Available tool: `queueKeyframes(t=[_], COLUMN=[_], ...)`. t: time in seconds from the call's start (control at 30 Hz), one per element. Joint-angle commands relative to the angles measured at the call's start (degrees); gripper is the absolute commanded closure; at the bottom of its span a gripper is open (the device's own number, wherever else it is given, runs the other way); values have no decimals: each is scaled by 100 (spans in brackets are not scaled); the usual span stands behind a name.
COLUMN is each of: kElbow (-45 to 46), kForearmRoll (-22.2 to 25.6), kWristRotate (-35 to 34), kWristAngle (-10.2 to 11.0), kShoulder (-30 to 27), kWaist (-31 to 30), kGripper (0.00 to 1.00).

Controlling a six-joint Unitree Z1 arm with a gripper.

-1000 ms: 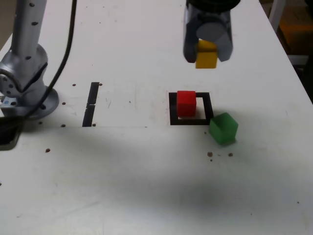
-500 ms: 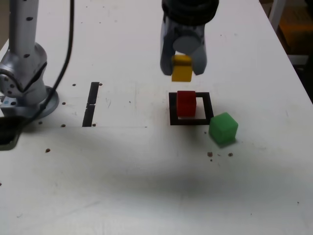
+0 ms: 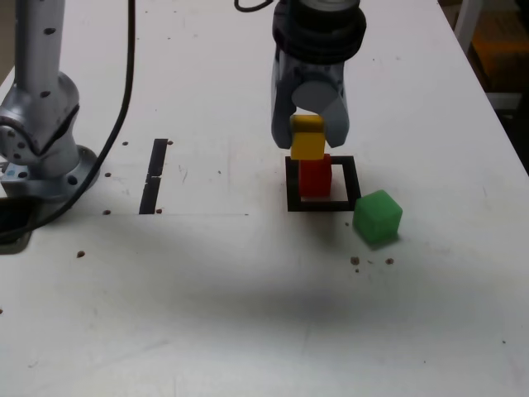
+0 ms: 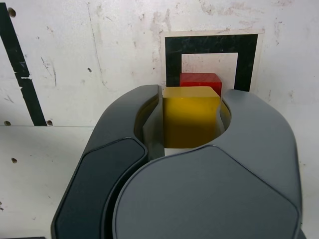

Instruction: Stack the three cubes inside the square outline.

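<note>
an orange-brown patch (image 3: 501, 50) sits beyond the white tabletop (image 3: 207, 306).

Yellow cube (image 3: 307, 139) in pincer (image 3: 308, 142), red cube (image 3: 315, 179) inside square outline (image 3: 294, 197), green cube (image 3: 378, 217) beside

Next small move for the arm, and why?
Probably nudge the end effector over the red cube before lowering: the held yellow cube is above the table, and both views show it overlapping red only partly, so alignment looks unfinished.
</note>
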Motion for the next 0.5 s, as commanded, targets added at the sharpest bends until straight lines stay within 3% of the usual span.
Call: queueKeyframes(t=[0.0,0.47], kElbow=[28,26], kForearmRoll=[-42,-252], kWristRotate=[2,1], kWristAngle=[-33,-88], kShoulder=[-5,122], kWaist=[8,8], kGripper=[81,81])
